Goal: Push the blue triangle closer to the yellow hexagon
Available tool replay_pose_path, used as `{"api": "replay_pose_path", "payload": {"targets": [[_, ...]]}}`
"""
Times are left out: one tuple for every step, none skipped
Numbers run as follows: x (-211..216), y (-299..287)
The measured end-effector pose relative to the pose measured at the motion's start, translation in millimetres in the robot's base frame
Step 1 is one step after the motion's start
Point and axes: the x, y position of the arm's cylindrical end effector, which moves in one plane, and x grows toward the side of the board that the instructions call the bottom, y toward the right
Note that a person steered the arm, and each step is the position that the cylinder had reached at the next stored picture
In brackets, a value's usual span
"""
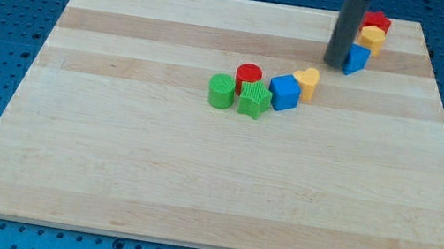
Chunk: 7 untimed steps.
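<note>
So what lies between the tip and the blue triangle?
Nothing: in the camera view my tip sits right against the blue triangle's left side, with the yellow hexagon touching it above.

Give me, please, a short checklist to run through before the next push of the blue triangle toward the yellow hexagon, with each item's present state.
1. My tip is beside the blue triangle, on its side toward the view's left: ok.
2. Tip touches the triangle: cannot tell, though they look very close.
3. Yellow hexagon is in view, just toward the view's top from the triangle: ok.
4. Gap left between triangle and hexagon: cannot tell; they appear almost touching.
5. Red block behind the hexagon sits near the board edge and could be shoved off: not ok.
6. Centre cluster, such as the yellow heart, is off the push path: ok.
</note>
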Motion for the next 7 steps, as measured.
{"api": "replay_pose_path", "payload": {"targets": [[-0.7, 12.8], [10.1, 4.8], [27.5, 4.1], [36.1, 10.7], [33.6, 21.6], [20.8, 21.9], [9.1, 21.9]]}}
